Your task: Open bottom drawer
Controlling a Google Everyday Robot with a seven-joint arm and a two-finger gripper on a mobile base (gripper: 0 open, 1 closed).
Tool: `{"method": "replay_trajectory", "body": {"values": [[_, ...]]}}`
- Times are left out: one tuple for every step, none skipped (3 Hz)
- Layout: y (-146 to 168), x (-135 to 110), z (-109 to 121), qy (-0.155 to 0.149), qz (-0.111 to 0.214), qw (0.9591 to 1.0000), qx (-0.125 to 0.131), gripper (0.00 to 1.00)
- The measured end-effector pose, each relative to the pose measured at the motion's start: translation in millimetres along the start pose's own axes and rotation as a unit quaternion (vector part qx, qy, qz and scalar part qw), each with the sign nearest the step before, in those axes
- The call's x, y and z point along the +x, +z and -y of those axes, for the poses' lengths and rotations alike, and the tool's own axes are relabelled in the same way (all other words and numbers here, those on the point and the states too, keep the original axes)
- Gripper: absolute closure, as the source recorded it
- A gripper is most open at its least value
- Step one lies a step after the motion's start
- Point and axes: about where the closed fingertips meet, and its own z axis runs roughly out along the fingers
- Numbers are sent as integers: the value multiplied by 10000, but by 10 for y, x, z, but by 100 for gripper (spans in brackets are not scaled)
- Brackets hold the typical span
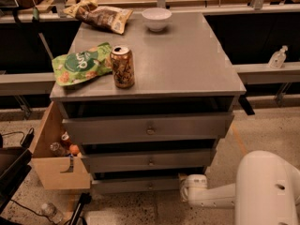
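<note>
The bottom drawer is the slimmest grey front at the foot of the grey cabinet, with a small round knob at its centre. It sits under the mid-sized drawer and the tallest drawer. My white arm reaches in from the lower right. Its gripper is low at the right end of the bottom drawer, right of the knob.
On the cabinet top are a drink can, a green snack bag, a brown chip bag and a white bowl. A wooden box with bottles stands at the cabinet's left. A bottle lies on the floor.
</note>
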Motion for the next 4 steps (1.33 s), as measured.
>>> {"method": "replay_trajectory", "body": {"values": [[4, -2, -4, -1, 1, 10000, -3, 0], [12, -2, 21, -16, -1, 10000, 19, 0], [147, -43, 183, -149, 148, 9998, -18, 3], [370, -37, 161, -39, 315, 9992, -259, 26]]}}
